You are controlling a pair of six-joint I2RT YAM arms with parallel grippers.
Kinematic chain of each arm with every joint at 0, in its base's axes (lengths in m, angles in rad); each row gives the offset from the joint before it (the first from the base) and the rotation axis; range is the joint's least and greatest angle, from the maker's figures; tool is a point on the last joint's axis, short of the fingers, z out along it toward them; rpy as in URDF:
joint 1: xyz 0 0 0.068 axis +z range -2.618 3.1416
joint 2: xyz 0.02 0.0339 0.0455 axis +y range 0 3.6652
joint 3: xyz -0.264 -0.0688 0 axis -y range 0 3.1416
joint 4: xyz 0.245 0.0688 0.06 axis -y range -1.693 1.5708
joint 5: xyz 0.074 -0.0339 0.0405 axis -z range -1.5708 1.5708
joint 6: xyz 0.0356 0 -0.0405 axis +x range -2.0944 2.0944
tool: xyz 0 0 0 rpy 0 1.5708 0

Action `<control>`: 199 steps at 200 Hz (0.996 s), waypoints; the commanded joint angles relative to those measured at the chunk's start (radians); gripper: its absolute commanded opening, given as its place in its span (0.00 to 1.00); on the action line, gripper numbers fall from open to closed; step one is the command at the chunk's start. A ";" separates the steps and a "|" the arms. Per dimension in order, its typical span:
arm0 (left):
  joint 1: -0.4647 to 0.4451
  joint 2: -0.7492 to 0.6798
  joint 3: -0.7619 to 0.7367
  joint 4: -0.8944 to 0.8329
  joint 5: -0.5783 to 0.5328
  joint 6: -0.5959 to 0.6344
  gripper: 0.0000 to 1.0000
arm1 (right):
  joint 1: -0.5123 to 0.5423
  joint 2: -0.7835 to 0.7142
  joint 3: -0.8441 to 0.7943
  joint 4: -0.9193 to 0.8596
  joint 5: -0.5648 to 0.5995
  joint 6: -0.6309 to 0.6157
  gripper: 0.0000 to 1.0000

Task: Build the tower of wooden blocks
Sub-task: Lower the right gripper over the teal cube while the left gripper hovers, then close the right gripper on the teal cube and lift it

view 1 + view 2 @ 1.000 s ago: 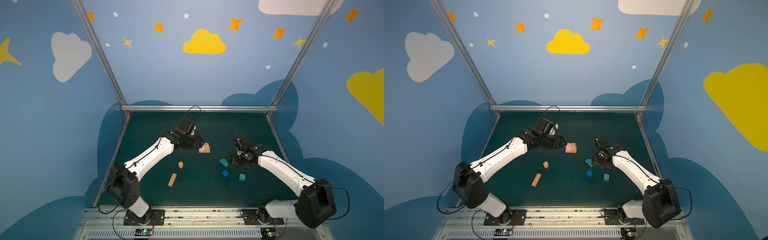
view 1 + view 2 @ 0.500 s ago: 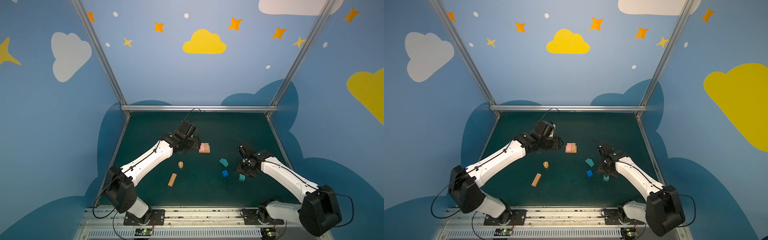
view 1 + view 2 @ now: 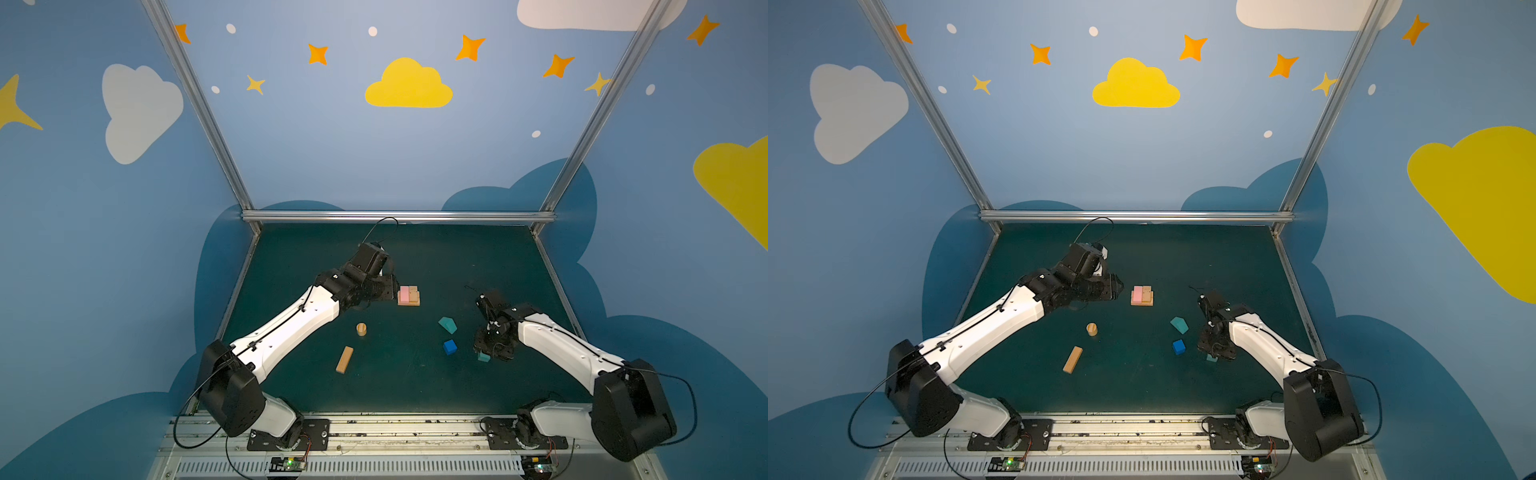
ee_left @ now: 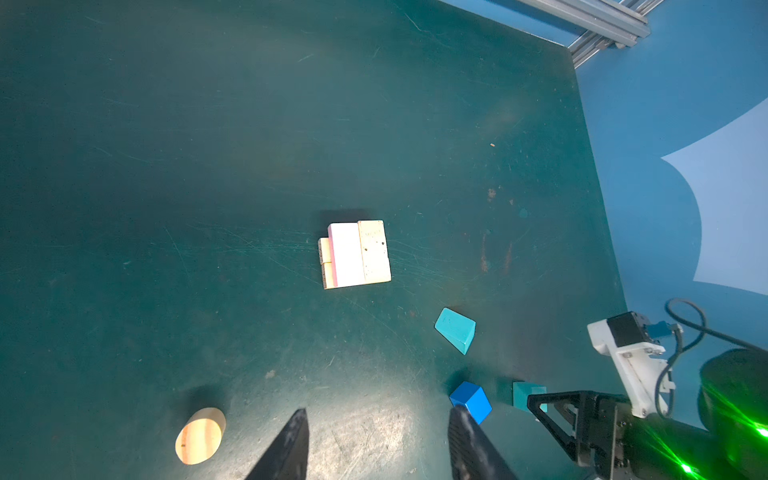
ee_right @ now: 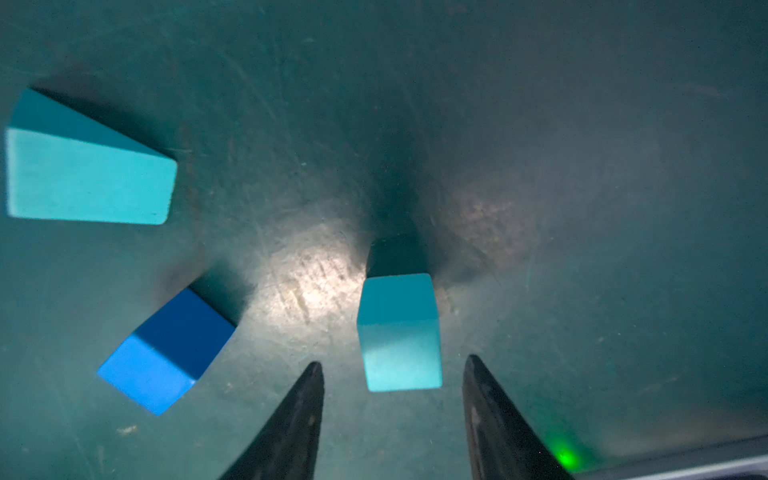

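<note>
The wood block tower (image 3: 408, 295) (image 3: 1142, 296) is a low stack at mid-table: a pink bar (image 4: 345, 254) and a tan bar (image 4: 374, 251) side by side on tan bars. My left gripper (image 3: 390, 286) (image 4: 379, 411) hovers just left of it, open and empty. My right gripper (image 3: 490, 353) (image 5: 394, 360) is low over the teal cube (image 5: 399, 332) (image 3: 483, 356), open, with its tips either side of the cube's near end and not touching it. The blue cube (image 5: 166, 353) (image 3: 449, 346) and the teal house-shaped piece (image 5: 87, 174) (image 3: 447, 325) lie beside it.
A tan cylinder (image 3: 361, 329) (image 4: 200, 435) and a loose tan bar (image 3: 345, 359) (image 3: 1072, 359) lie front left on the green mat (image 3: 415, 386). A metal rail (image 3: 395, 216) runs along the back edge, with slanted posts at both sides.
My right gripper has moved toward the front and down, from beside the house-shaped piece to over the teal cube. My left gripper has drawn back a little from the stack. Both jaws have narrowed slightly.
</note>
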State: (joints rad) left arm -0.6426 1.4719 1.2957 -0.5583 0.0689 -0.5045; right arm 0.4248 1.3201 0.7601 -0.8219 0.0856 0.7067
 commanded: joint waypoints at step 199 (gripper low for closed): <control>-0.002 0.008 -0.006 -0.006 -0.034 0.029 0.53 | -0.016 0.040 0.043 -0.029 0.003 -0.034 0.24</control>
State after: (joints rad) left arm -0.6426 1.4731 1.2957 -0.5583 0.0589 -0.4896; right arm 0.4088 1.3922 0.7525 -0.7902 0.0780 0.6933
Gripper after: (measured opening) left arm 0.527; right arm 0.292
